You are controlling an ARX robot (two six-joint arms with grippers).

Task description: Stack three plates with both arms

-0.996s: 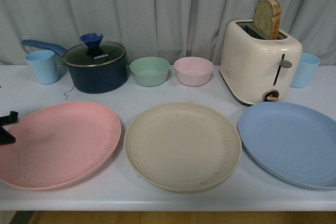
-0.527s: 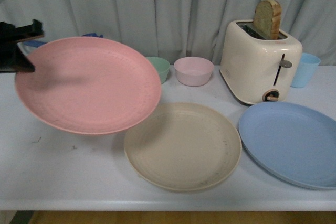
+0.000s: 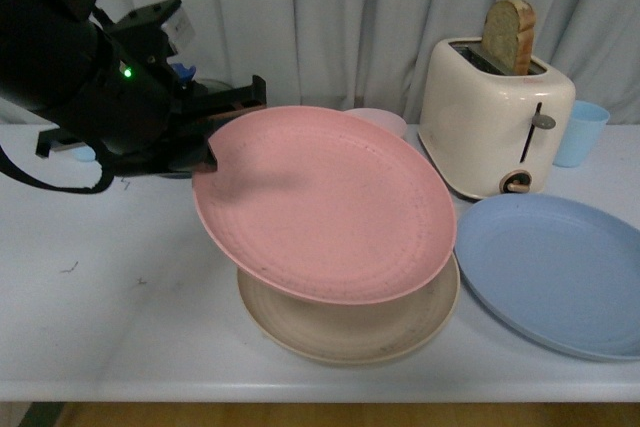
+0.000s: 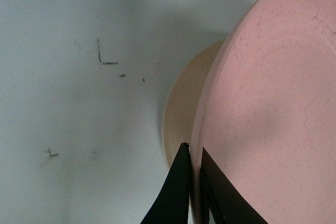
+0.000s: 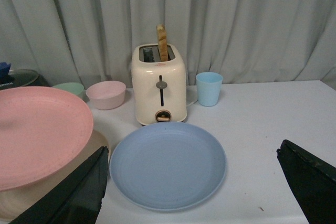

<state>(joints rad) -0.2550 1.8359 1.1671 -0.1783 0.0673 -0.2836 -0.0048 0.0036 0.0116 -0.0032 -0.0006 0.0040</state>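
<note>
Left gripper (image 3: 222, 128) clamped on pink plate (image 3: 330, 207) left rim; plate tilted, over beige plate (image 3: 350, 335). Right gripper (image 5: 191, 153) jaws wide, near blue plate (image 5: 168, 182).

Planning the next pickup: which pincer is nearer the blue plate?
Right. Its open pincer faces the blue plate just ahead; the left pincer grips the pink plate at its left rim.

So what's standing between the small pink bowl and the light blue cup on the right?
A cream toaster with a slice of bread sticking up; the right wrist view shows it between the small pink bowl and the light blue cup.
</note>
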